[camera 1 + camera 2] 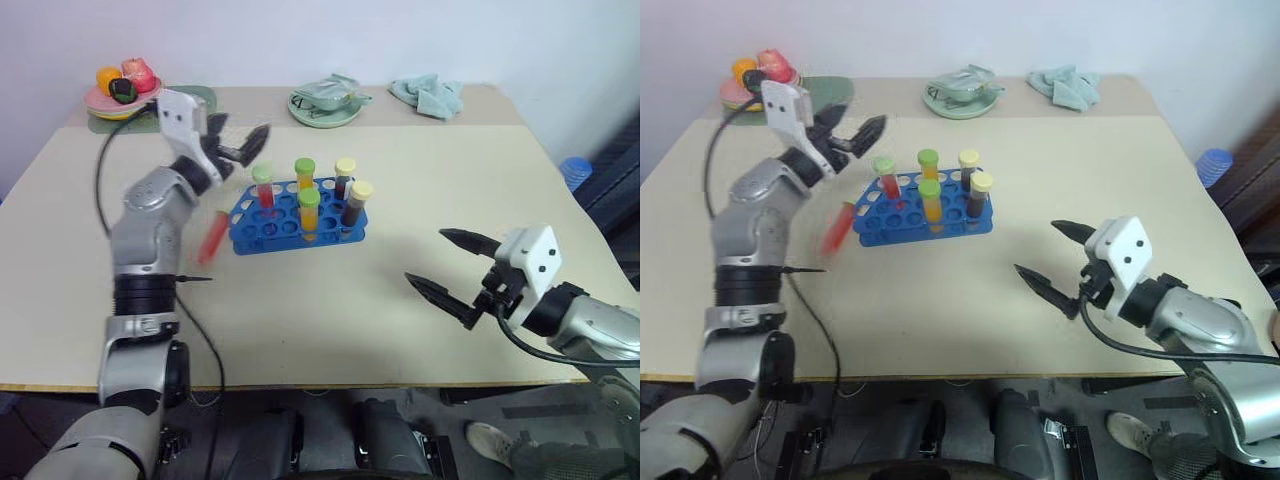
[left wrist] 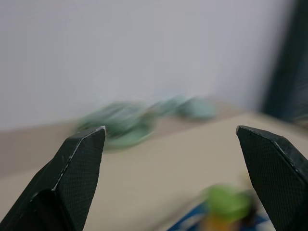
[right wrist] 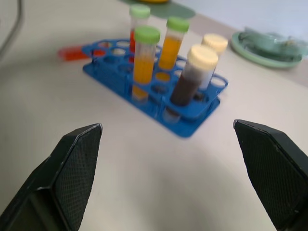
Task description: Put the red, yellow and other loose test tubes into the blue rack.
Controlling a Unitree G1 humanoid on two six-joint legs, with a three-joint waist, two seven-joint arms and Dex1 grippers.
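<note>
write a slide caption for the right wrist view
Open right gripper faces the blue plastic rack holding five capped test tubes on the beige table.

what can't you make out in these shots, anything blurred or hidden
- Red tube beside the blue rack: a motion smear in the eye views; lying or falling unclear.
- Rack's near-left corner: out of frame, left wrist view.
- Plate and cloth behind the open left claw: blurred, left wrist view.
</note>
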